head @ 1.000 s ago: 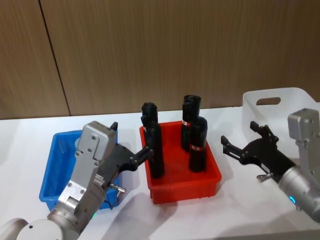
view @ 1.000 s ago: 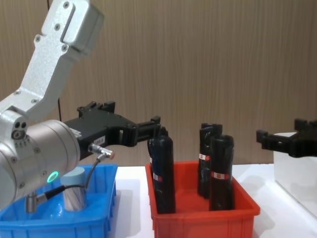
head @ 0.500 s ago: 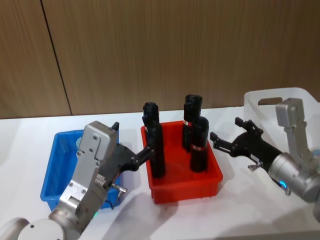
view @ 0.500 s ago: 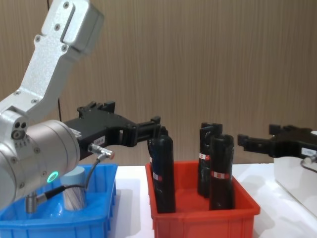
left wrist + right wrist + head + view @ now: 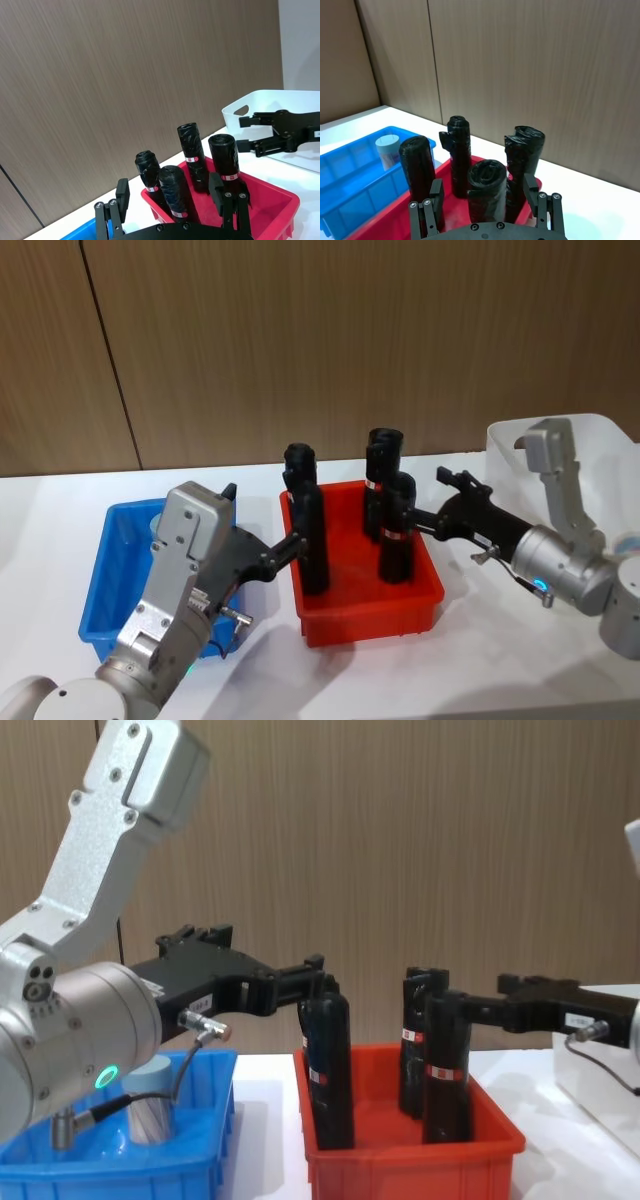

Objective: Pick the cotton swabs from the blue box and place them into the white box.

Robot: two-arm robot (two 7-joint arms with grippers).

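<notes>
Scanning left to right across a white table (image 5: 470, 660) backed by a brown wood-grain wall (image 5: 350, 340):

Blue box: the blue box (image 5: 105, 580) sits at 9 o'clock on the table, partly hidden behind the left arm.

Cotton swabs: one jar of the cotton swabs (image 5: 150, 1112) stands upright inside the blue box, clear-walled with a flat grey-blue lid; in the right wrist view (image 5: 387, 151) it stands near the box's far wall. No writing can be read on it.

Left gripper: the left gripper (image 5: 312, 978) reaches from 8 o'clock over the blue box's right edge, tips next to the top of the nearest black cylinder. Its fingers (image 5: 122, 194) are spread apart and hold nothing.

Red bin: a red bin (image 5: 420, 600) sits at the centre, just right of the blue box.

Black cylinders: four tall black wrapped cylinders (image 5: 305, 530) stand upright in the red bin, each with a red-and-white label band; the print on the bands is too small to read.

Right gripper: the right gripper (image 5: 415, 522) comes in from 3 o'clock at the front right cylinder (image 5: 397, 530). Its fingers (image 5: 436, 196) are spread, both still to the right of that cylinder's top, not visibly pressing it.

White box: the white box (image 5: 505, 455) sits at 2 o'clock, behind the right arm, its oblong handle cut-out facing forward.
</notes>
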